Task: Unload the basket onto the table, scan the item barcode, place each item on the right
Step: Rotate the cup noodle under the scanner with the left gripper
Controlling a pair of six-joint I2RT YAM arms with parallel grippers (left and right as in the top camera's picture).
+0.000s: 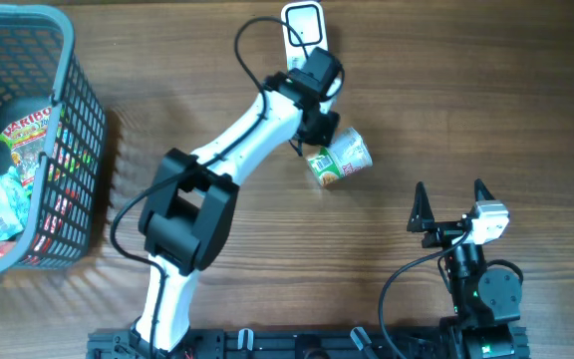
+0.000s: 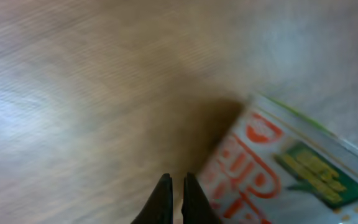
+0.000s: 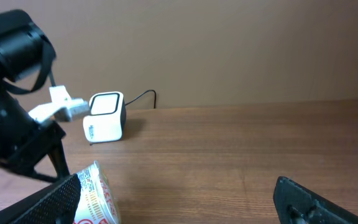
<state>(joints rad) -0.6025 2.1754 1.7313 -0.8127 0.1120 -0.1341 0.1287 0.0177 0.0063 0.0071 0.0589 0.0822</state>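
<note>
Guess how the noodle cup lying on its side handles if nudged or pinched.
The noodle cup lies on its side, so a nudge would probably roll it, curving because it tapers. It looks thin-walled and light: a hard pinch may dent it. Its glossy print suggests it could slip.

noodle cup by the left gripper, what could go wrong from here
1. The left gripper is shut on nothing, and the noodle cup lies just beside its fingers. Lifting now would likely leave the cup on the table.
2. The cup is on its side, so a nudge from the shut fingers could roll it further from the scanner.
</note>
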